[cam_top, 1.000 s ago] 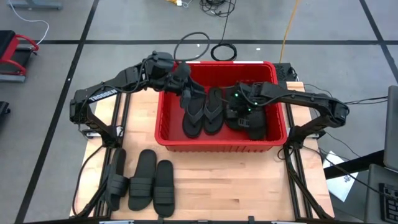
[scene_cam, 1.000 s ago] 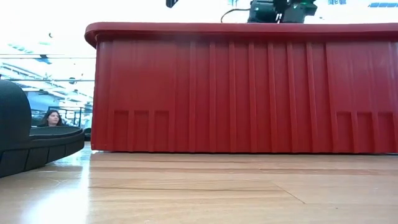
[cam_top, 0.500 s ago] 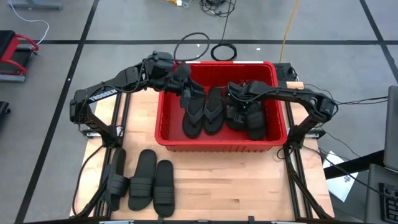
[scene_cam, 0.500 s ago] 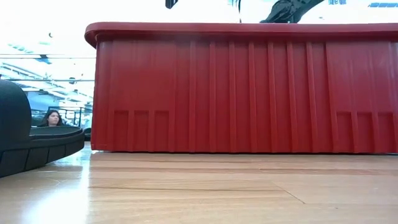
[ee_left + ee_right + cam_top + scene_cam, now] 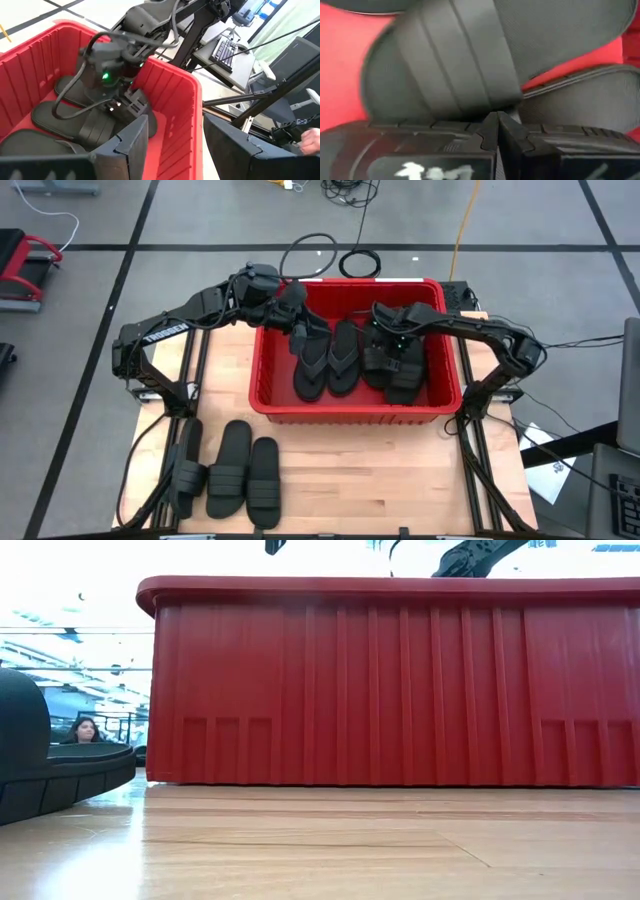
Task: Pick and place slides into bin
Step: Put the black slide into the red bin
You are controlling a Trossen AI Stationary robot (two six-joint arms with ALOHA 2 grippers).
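Observation:
The red bin (image 5: 350,414) stands at the table's far middle with several black slides (image 5: 343,358) lying on its floor. Three more slides (image 5: 231,470) lie on the table at the near left. My left gripper (image 5: 175,127) hangs open over the bin's far left corner (image 5: 296,310) with nothing between its fingers. My right gripper (image 5: 497,122) is shut and points down inside the bin's right half (image 5: 387,345), right over a slide's ribbed strap (image 5: 460,70). The low view shows only the bin's near wall (image 5: 400,680) and one slide (image 5: 40,775). My right gripper's shut fingertips (image 5: 490,131) stand at the edge of the ribbed strap of a slide (image 5: 100,127) that lies flat in the bin. They come at it from above, pointing steeply down. Whether they touch the strap, I cannot tell.
Bare wood lies between the bin and the table's near edge. Cables (image 5: 340,258) lie on the floor beyond the far edge. A person (image 5: 82,729) shows far off in the room behind the table.
My right gripper has gone toward the table's far edge and sunk lower into the bin, below its rim, tipping to point more steeply down. It has stayed shut.

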